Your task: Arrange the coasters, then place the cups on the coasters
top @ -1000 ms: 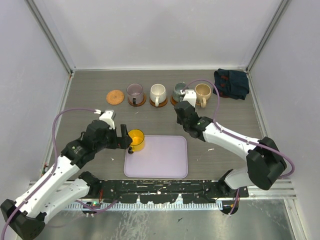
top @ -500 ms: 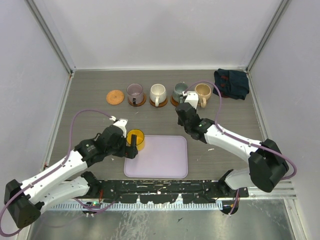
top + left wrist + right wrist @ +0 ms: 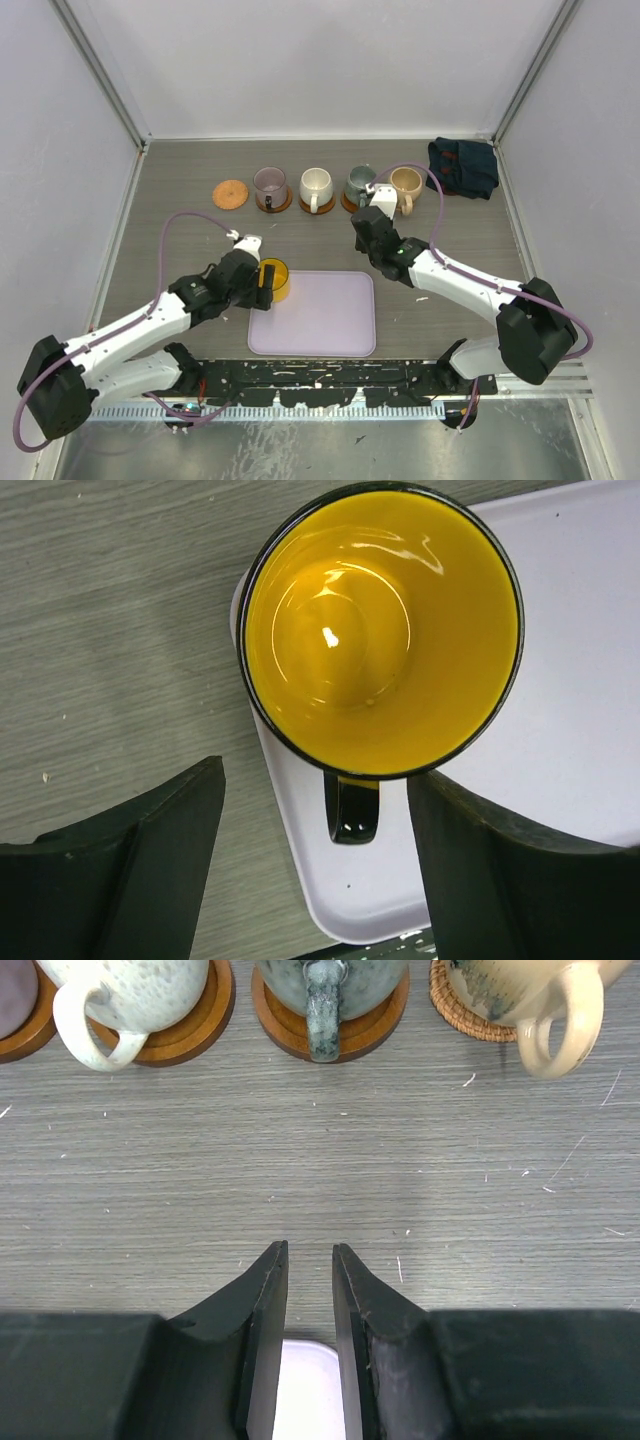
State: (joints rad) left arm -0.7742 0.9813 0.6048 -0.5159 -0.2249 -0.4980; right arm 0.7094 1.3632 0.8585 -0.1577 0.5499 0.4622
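A yellow cup (image 3: 277, 276) (image 3: 380, 630) stands on the far-left corner of the lavender tray (image 3: 325, 315), its dark handle (image 3: 352, 810) pointing toward me. My left gripper (image 3: 262, 284) (image 3: 315, 775) is open, one finger on each side of that handle, touching nothing. At the back stand a purplish glass cup (image 3: 270, 183), a white cup (image 3: 315, 185) (image 3: 130, 985), a grey-green cup (image 3: 357, 183) (image 3: 325, 990) and a beige cup (image 3: 405, 185) (image 3: 525, 1000), each on a coaster. An empty coaster (image 3: 231, 192) lies left of them. My right gripper (image 3: 366, 222) (image 3: 310, 1248) hovers before the row, narrowly open and empty.
A dark blue folded cloth (image 3: 462, 165) lies at the back right corner. Grey walls and metal frame posts close in the table on three sides. The lavender tray (image 3: 560, 760) has only the yellow cup on it.
My left arm has come down to the yellow cup, and its jaws have narrowed around the handle. The right arm has barely moved.
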